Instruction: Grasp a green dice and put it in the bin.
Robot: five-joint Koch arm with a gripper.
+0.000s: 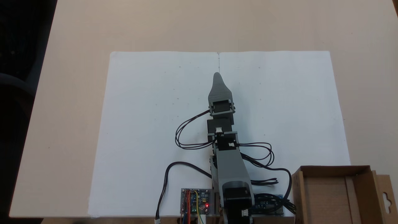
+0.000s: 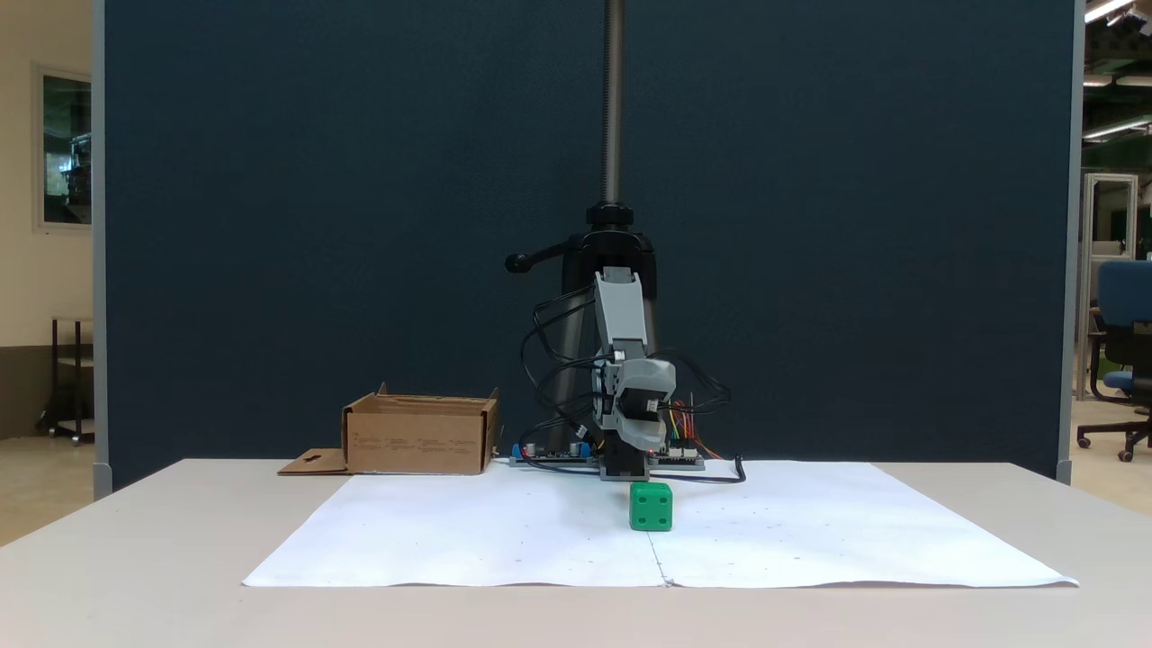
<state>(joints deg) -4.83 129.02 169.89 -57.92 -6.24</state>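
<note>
Green dice (image 2: 651, 506) is seen resting on the white paper sheet (image 2: 504, 531) in a fixed view, nearest the camera, ungrasped. Just behind the dice, the gripper (image 2: 641, 409) is held above it, apart from it; the jaws are stacked one above the other, and their spread cannot be told. Farther back and off to the dice's left, the bin (image 2: 420, 434) is seen. Grasping, carrying and dropping are judged still to be done.

Bright green plastic cube (image 2: 651, 506) bore darker pip dents; brown cardboard box (image 2: 420, 435) was plain; grey plastic arm (image 1: 229, 168) carried black cables; paper sheet (image 1: 149, 124) was white.
</note>
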